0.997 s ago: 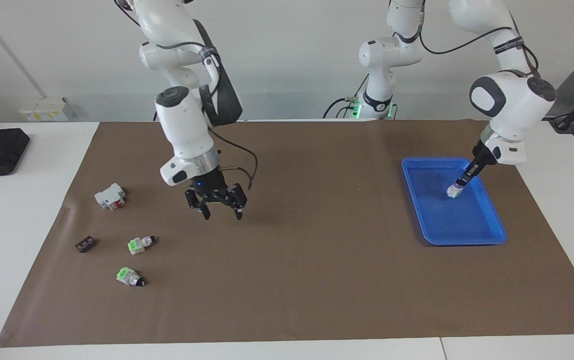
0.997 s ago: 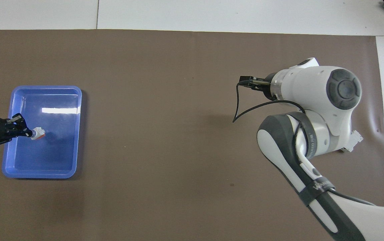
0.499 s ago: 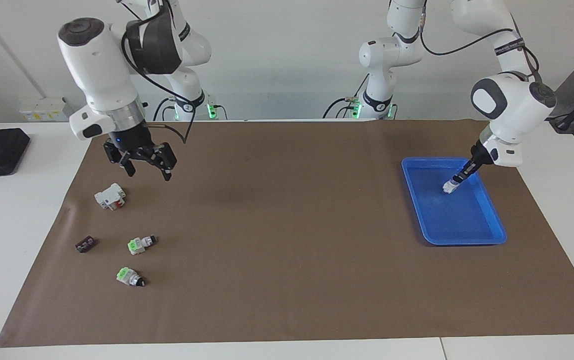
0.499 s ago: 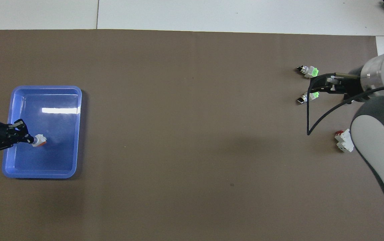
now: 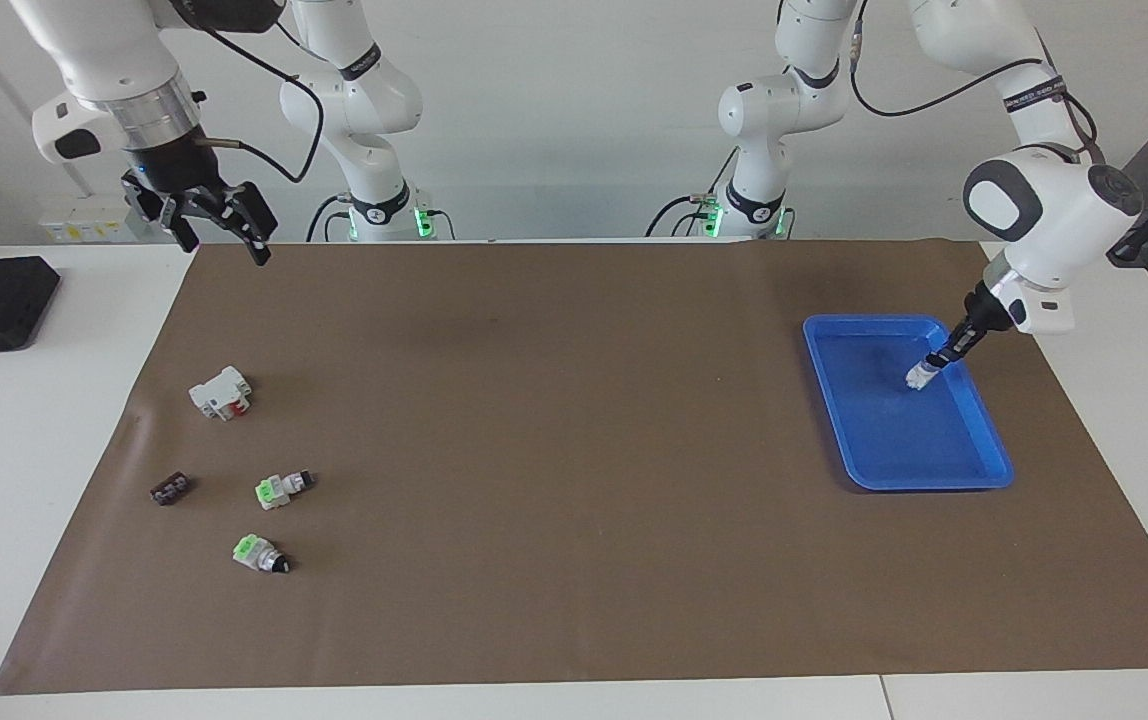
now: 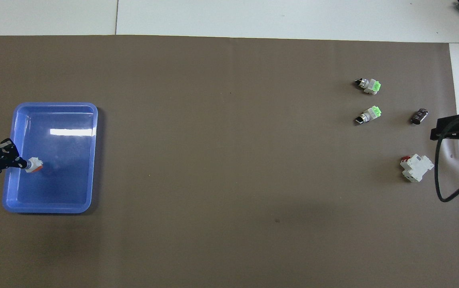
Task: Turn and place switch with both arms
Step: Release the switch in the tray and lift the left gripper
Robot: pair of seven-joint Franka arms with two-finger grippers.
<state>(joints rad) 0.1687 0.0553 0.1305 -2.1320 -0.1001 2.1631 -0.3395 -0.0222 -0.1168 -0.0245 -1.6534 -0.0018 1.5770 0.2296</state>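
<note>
Holding: left hand (image 5: pixel 937 359) clamped on the switch's (image 5: pixel 919 377) dark knob end
Switch position: over the blue tray (image 5: pixel 944 478), at its edge toward the left arm's end of the surface
Switch axis: tilted, in line with the fingers; orange block end lowest, pointing down into the tray
Right hand (image 5: pixel 217 233): fingers apart, raised above the brown mat's (image 5: pixel 574 560) corner, waiting

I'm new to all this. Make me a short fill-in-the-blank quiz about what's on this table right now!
1. The left claw holds the switch over the blue ____.
2. The right claw, raised above the table's edge, has its fingers ____.
3. The two loose switches on the brown mat carry ____ markings.
4. The white block has a ____ part.

Missing words: tray; open; green; red
</note>
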